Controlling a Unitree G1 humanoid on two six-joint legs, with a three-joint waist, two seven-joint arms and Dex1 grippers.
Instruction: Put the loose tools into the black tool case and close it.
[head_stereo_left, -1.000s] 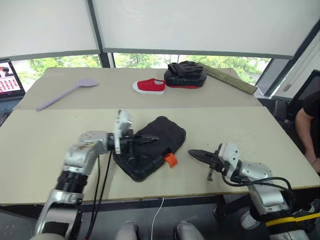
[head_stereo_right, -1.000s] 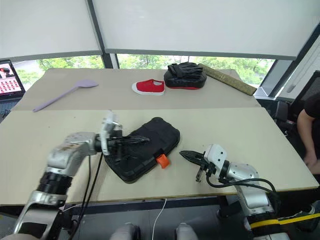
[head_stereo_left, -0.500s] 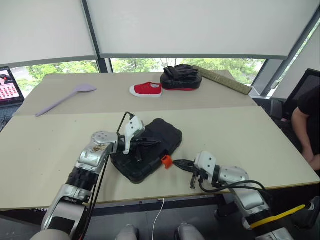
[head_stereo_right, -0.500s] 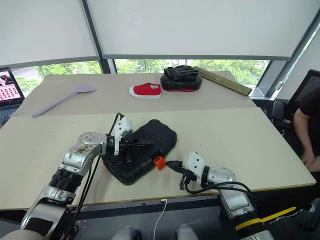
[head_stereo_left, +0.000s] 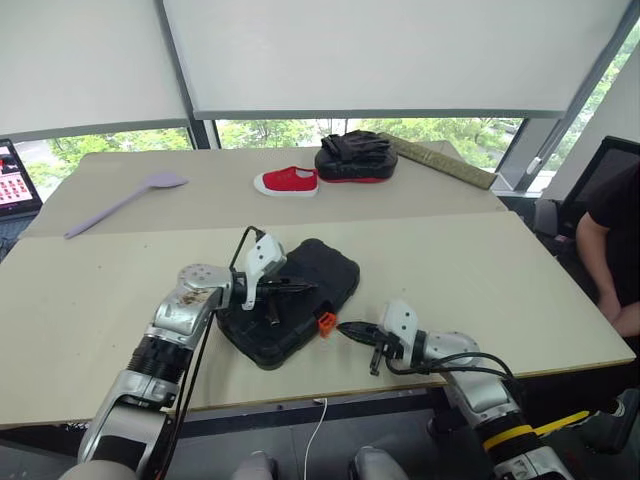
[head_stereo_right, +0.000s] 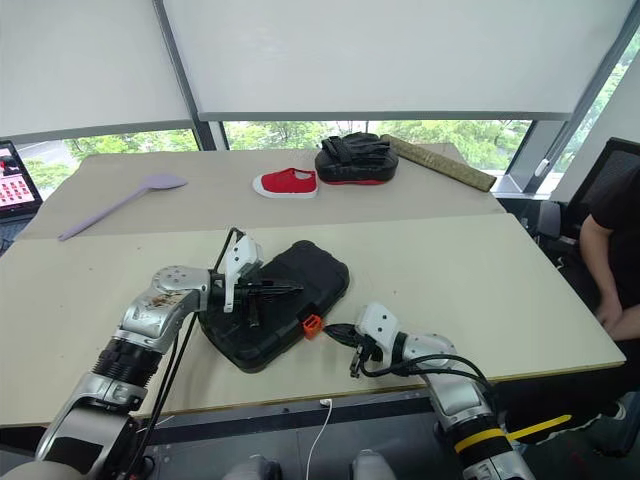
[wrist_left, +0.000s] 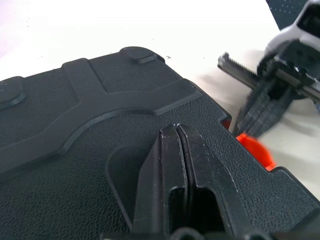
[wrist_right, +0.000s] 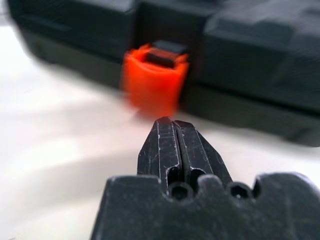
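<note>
The black tool case (head_stereo_left: 300, 300) lies with its lid facing up near the table's front edge. Its orange latch (head_stereo_left: 326, 322) sticks out from the front wall facing my right arm. My left gripper (head_stereo_left: 306, 287) is shut, and its fingers (wrist_left: 176, 145) rest flat on the textured lid (wrist_left: 75, 125). My right gripper (head_stereo_left: 345, 326) is shut and held low over the table, its tips (wrist_right: 172, 125) pointing straight at the orange latch (wrist_right: 152, 80), a short gap away. The loose tools are out of view.
On the far table lie a lilac spoon (head_stereo_left: 120, 198), a red shoe (head_stereo_left: 286, 181), a black padded mitt (head_stereo_left: 355, 155) and a long olive bar (head_stereo_left: 440, 160). A laptop (head_stereo_left: 12, 178) stands at far left. A person (head_stereo_left: 610, 250) sits at the right edge.
My right gripper has swung left and sunk, from well off the case to just short of the orange latch. The left gripper stays on the lid. The camera has shifted.
</note>
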